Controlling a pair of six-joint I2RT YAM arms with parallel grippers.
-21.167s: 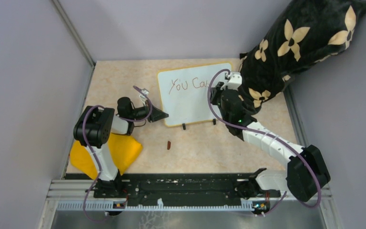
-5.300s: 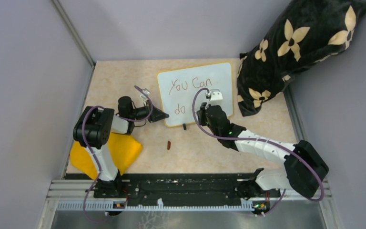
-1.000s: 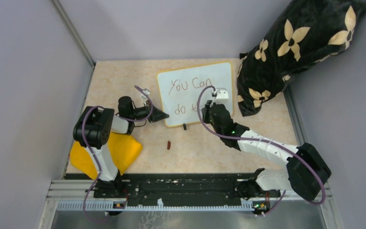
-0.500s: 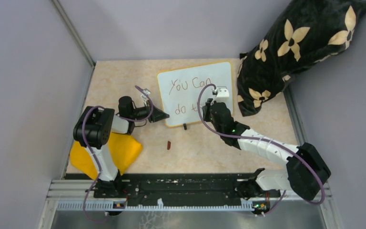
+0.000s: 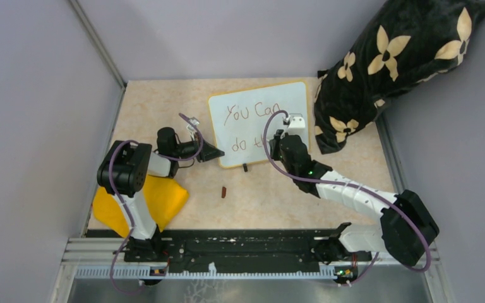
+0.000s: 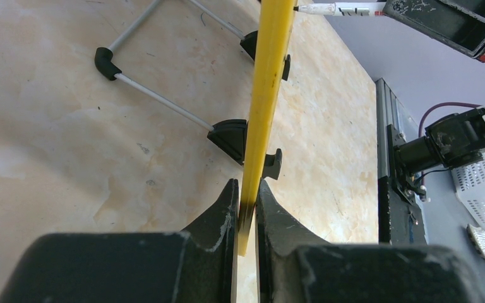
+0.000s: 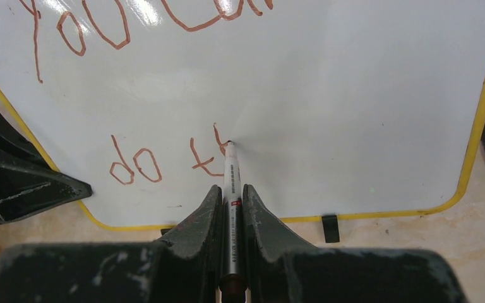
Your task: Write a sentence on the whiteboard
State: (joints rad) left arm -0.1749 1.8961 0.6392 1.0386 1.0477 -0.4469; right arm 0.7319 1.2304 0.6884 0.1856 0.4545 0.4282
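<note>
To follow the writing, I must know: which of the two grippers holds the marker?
The right gripper: it is shut on the marker, whose tip is on the whiteboard. The left gripper instead clamps the board's yellow frame.

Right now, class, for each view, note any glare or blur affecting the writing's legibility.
Right wrist: glare washes the whiteboard at top left, over the sentence; other strokes sharp. Left wrist: board seen edge-on, no writing visible, left end effector slightly soft. Top external: even light, letters small but legible.
</note>
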